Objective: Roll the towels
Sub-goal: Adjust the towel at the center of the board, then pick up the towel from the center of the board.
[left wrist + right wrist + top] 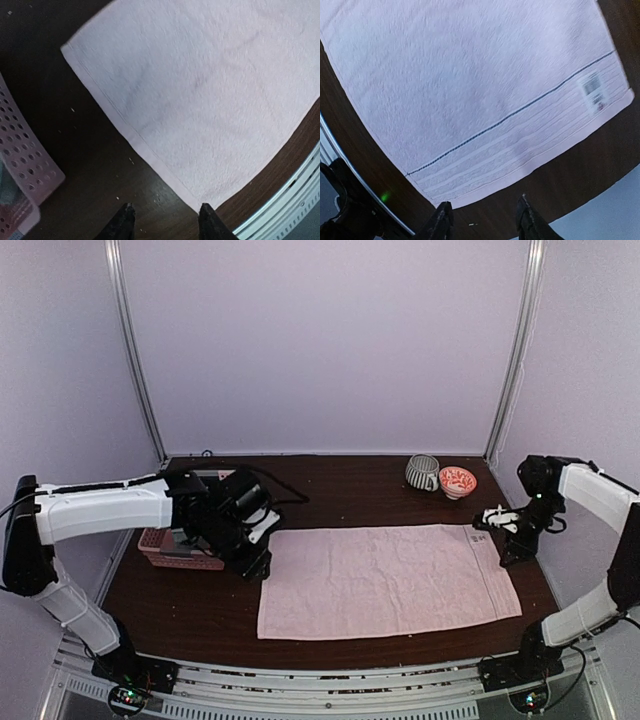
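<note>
One light pink towel [385, 580] lies spread flat on the dark table, its long side running left to right. My left gripper [255, 565] hovers just off the towel's left edge, open, with nothing between its fingers. In the left wrist view the towel [210, 90] fills the upper right, and the left gripper [167, 210] is over bare table beside the towel's near corner. My right gripper [510, 555] stands open at the towel's right end. In the right wrist view the towel's striped hem and label [592, 90] lie just ahead of the right gripper [483, 205], which holds nothing.
A pink perforated basket [175, 550] sits at the left, behind the left gripper, and shows again in the left wrist view [25, 165]. A striped mug [422, 472] and a red-patterned bowl [458, 481] stand at the back right. The table's front rail [295, 200] runs close to the towel's near edge.
</note>
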Controlling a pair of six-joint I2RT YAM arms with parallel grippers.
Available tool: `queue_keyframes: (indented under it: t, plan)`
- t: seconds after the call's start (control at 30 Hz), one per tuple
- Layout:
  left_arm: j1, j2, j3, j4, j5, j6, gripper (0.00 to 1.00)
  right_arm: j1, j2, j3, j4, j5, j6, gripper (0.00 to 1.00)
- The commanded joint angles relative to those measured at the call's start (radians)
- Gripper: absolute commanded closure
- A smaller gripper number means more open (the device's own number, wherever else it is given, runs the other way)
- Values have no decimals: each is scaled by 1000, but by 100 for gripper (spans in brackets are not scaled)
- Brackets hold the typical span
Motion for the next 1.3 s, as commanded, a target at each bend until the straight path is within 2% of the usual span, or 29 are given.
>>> queue_keyframes:
  t: [0.0,0.13,0.2,0.3,0.33,0.47,0.57,0.73,0.93,1.1,1.27]
  plan:
    - [102,55,106,103,-69,44,56,-2,93,164,-73,-232,94,57]
    - [155,163,180,243,-77,37,60,-10,162,225,201,-178,346,67]
    - [157,200,197,286,-236,6,60,-26,214,239,354,-119,506,75]
    - [176,242,191,389,-202,-6,60,-41,305,254,422,-107,615,76]
    - [185,260,189,421,-152,-17,61,-42,331,256,422,-100,618,76]
    - [194,333,144,571,28,-33,78,-42,419,250,444,-53,602,76]
    - [194,421,164,565,36,-17,91,-44,476,245,457,-43,606,77]
    - [214,507,169,545,3,3,98,-44,530,242,492,-31,632,78]
    - [276,514,140,525,-23,-7,97,-44,589,251,488,-51,636,77]
    - [299,498,209,481,-43,23,96,-43,584,312,457,-135,647,75]
    - [299,408,252,475,-19,58,79,-44,517,420,383,-218,668,72]
